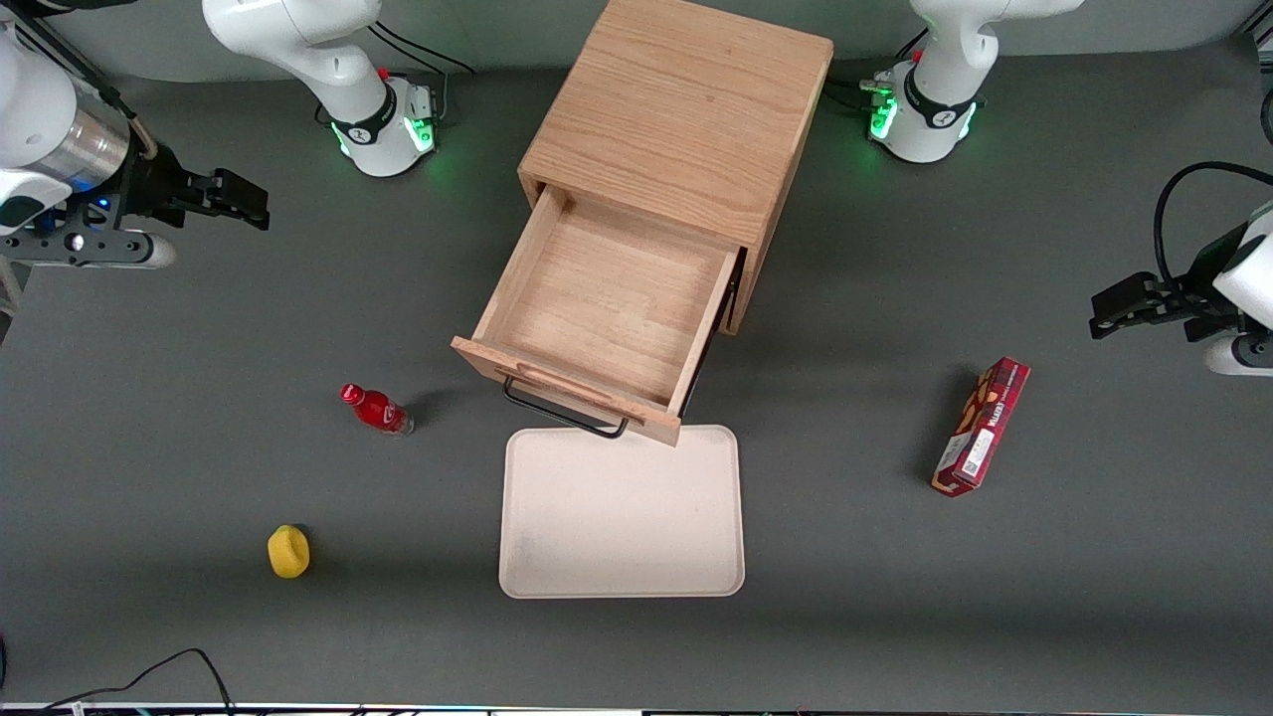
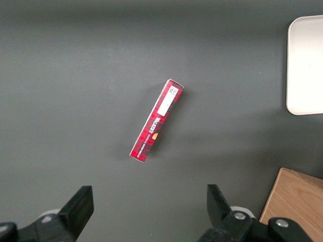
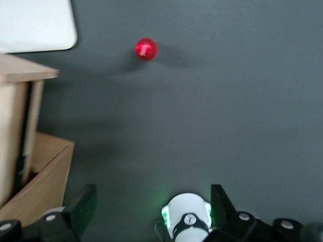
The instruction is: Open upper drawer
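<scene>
The oak cabinet (image 1: 676, 109) stands mid-table. Its upper drawer (image 1: 597, 308) is pulled far out toward the front camera, and its inside holds nothing. The thin black bar handle (image 1: 562, 413) hangs from the drawer's front panel, just above the tray's edge. The lower drawer is hidden beneath it. My gripper (image 1: 247, 202) hovers well away from the cabinet, toward the working arm's end of the table. It is open, with nothing between its fingers. In the right wrist view the gripper (image 3: 153, 206) spreads wide over bare table, with the drawer's side (image 3: 12, 126) and the cabinet's corner (image 3: 45, 171) beside it.
A cream tray (image 1: 622, 512) lies in front of the drawer. A red bottle (image 1: 378, 409) stands beside the drawer front and a yellow object (image 1: 288, 552) lies nearer the camera. A red box (image 1: 981, 426) lies toward the parked arm's end. The working arm's base (image 1: 383, 124) stands beside the cabinet.
</scene>
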{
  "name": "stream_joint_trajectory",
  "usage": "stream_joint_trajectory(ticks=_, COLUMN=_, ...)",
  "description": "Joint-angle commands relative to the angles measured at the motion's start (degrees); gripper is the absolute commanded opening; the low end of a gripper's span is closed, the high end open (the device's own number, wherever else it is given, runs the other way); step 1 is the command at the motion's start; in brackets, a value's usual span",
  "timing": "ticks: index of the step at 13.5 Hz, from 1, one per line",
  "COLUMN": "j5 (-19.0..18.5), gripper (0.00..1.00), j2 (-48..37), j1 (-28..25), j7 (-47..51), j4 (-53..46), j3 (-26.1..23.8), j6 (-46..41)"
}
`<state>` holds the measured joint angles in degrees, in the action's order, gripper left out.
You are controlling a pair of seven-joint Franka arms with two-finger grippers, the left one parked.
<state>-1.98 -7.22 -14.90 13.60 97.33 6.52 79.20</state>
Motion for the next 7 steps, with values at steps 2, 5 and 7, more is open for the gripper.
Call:
stream_joint_trajectory(ticks=2, j5=-3.82, gripper=1.00, j2=-10.72, j1=-0.66, j7=0.90, j4=11.41, j3=2.53, j6=6.24)
stream_joint_trajectory(ticks=5, j5=-1.72, gripper=1.00, j2=-6.76, j1=-0.66, j7=1.78, j4=4.99, j3=4.10, j6=6.15)
stream_joint_trajectory(ticks=7, j5=-0.56, gripper=1.00, j2=-5.96, j1=-0.74, j7=1.17, j4=3.92, j3=4.91, j6=5.71)
